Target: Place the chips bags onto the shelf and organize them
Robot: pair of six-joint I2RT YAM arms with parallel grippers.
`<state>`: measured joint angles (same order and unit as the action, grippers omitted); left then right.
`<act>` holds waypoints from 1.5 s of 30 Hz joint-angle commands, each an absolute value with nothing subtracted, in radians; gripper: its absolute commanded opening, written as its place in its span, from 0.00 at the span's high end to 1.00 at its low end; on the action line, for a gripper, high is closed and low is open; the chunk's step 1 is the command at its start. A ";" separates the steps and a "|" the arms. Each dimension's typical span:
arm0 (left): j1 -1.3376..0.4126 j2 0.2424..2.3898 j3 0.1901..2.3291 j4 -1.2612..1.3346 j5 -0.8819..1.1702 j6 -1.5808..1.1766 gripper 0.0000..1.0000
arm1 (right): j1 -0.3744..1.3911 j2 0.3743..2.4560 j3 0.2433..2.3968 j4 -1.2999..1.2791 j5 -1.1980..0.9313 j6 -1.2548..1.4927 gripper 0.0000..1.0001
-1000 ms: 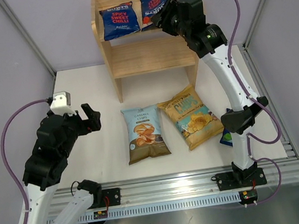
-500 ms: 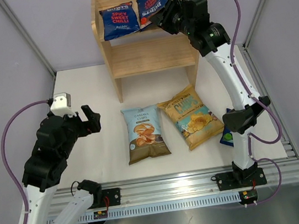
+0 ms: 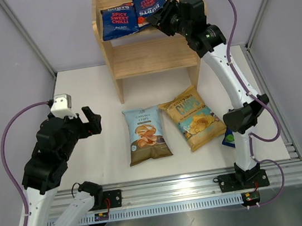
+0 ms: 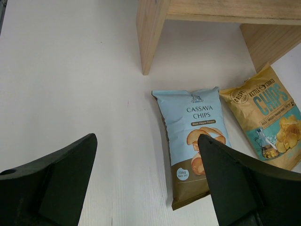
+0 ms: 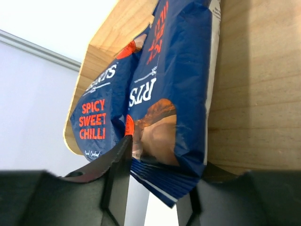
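Near: left hand (image 3: 92,120) unchanged, spread wide, holding nothing, above the table (image 3: 92,93) left of the Cassava bag (image 3: 146,134). The Kettle Chips bag (image 3: 193,118) lies flat just beside it.

Far: right hand (image 3: 158,18) has moved left along the top tier of the shelf (image 3: 148,54). It pinches the second Burts bag (image 3: 147,5) by its lower edge. That bag is now against the Spicy Sweet Chilli bag (image 3: 117,21), with room to its right.

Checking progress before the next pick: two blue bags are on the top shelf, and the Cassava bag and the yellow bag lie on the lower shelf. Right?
No. The chilli bag and the other blue bag are up top, but the Cassava bag and the yellow bag lie on the table in front of the shelf, not its lower level; the top view shows it.
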<state>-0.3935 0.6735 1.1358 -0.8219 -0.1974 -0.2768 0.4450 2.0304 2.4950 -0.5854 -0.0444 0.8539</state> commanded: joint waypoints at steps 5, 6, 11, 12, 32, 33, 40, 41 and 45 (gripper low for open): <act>-0.391 0.658 1.132 -0.801 -0.167 -0.255 0.09 | 0.434 1.977 2.503 -0.600 -0.025 0.796 0.42; -0.393 0.658 1.132 -0.801 -0.166 -0.255 0.09 | 0.428 1.974 2.506 -0.607 -0.026 0.790 0.41; -0.393 0.658 1.138 -0.802 -0.144 -0.252 0.09 | 0.408 1.980 2.530 -0.670 -0.049 0.770 0.38; -0.393 0.657 1.140 -0.801 -0.143 -0.252 0.09 | 0.408 1.977 2.531 -0.679 -0.049 0.761 0.37; -0.393 0.678 1.140 -0.796 -0.118 -0.249 0.09 | 0.405 1.876 2.296 -0.523 -0.149 0.867 0.67; -0.393 0.678 1.140 -0.796 -0.118 -0.249 0.09 | 0.403 1.887 2.305 -0.519 -0.164 0.877 0.68; -0.393 0.673 1.135 -0.798 -0.118 -0.245 0.09 | 0.405 1.979 2.398 -0.509 -0.216 0.957 0.67; -0.393 0.672 1.134 -0.798 -0.118 -0.244 0.09 | 0.405 1.980 2.393 -0.506 -0.213 0.966 0.66; -0.393 0.669 1.127 -0.796 -0.120 -0.241 0.09 | 0.407 1.938 2.309 -0.451 -0.180 0.992 0.57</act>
<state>-0.3935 0.6758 1.1347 -0.8219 -0.1379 -0.2611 0.4068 1.9640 2.3470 -0.4896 -0.1795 0.9596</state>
